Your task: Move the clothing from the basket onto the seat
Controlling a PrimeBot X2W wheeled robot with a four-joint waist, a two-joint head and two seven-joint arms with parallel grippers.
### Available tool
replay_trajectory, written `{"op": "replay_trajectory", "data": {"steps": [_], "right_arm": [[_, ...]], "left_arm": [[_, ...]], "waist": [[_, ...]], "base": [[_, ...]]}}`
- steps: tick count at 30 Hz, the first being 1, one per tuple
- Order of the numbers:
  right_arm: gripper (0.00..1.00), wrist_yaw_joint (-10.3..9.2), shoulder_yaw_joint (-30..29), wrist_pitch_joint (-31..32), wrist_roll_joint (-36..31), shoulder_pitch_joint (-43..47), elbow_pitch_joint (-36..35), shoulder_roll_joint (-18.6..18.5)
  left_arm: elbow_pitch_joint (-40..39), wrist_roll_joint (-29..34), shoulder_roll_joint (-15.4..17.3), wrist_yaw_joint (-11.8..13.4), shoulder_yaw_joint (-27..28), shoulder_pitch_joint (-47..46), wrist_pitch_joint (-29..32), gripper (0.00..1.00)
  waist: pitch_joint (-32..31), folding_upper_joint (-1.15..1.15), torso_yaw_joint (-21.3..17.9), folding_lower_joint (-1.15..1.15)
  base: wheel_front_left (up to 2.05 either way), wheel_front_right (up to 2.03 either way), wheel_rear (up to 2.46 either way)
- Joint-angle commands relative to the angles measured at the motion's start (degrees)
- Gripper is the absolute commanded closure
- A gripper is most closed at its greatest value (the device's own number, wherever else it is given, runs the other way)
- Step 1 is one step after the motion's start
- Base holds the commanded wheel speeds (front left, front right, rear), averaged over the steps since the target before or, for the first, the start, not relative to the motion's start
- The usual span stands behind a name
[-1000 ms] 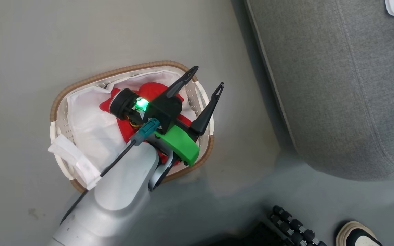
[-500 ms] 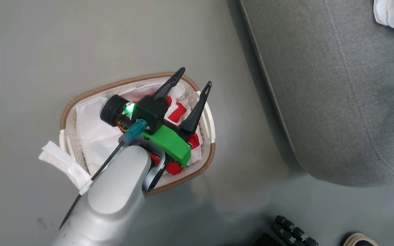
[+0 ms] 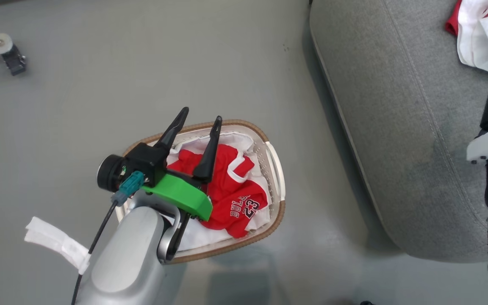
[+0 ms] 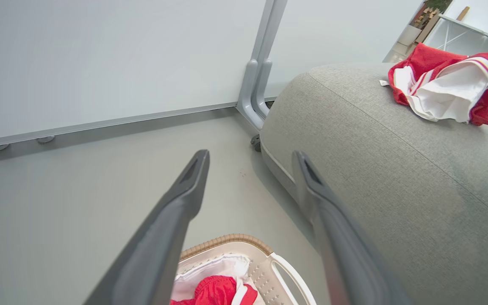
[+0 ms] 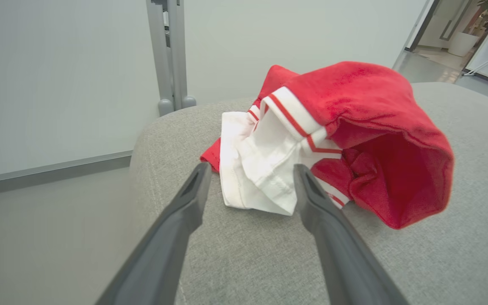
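While one red jersey (image 3: 231, 199) is lying crumpled in the basket (image 3: 278, 214), its heap is running from far left to near right, with the lettering at the near-right end and the white liner (image 3: 193, 239) under it. Right above, the left gripper (image 3: 201, 115) is hovering with its fingers spread wide, holding nothing, tips showing over the basket's far rim.

So the jersey is sitting below and to the right of those fingers, and the wrist is pointing out across the floor (image 3: 100, 84) rather than down. I'm judging it needs to tip downward and shift right before closing across the heap's short side. That's the left arm's job; it's by far the nearer one.

Out on the seat (image 3: 396, 127), well apart from the basket, a second garment (image 5: 354, 127) is resting already. The right gripper (image 5: 251, 169) is hanging just short of it, fingers parted and empty.

Now the views are splitting the story. The head view is giving the whole heap and its "BULLS 23" print, while the left wrist view is catching a red fold at its bottom edge. The right wrist view is showing the delivered garment's striped white band and open red mouth, where the head view is clipping it at the top right corner.
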Motion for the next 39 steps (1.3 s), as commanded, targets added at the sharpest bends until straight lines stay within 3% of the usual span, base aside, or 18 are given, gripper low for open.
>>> {"op": "replay_trajectory", "data": {"steps": [1,16,25,39], "right_arm": [[0.00,-0.08,1.14,-0.06,-0.14,1.26,-0.35,0.24],[0.00,-0.08,8.89,-0.06,-0.20,6.92,-2.04,2.19],[0.00,-0.08,12.55,-0.06,0.05,11.18,-2.64,4.49],[0.00,-0.08,17.17,-0.06,1.06,19.77,-5.05,5.84]], "left_arm": [[0.06,0.64,0.01,0.23,1.32,1.70,0.04,0.00],[0.42,5.98,-1.72,-0.11,12.65,7.19,0.04,0.00],[-2.29,8.04,-1.78,0.03,17.83,12.85,0.05,0.00],[-6.76,8.81,-1.78,1.04,21.33,22.41,0.04,0.00]], "waist": [[-4.01,0.00,3.97,0.00],[-10.62,0.00,13.62,0.00],[-14.23,0.00,14.82,0.00],[-20.29,0.00,14.04,0.00]], "base": [[0.00,0.00,0.00],[0.00,0.00,0.00],[0.00,0.00,0.00],[0.00,0.00,0.00]]}}
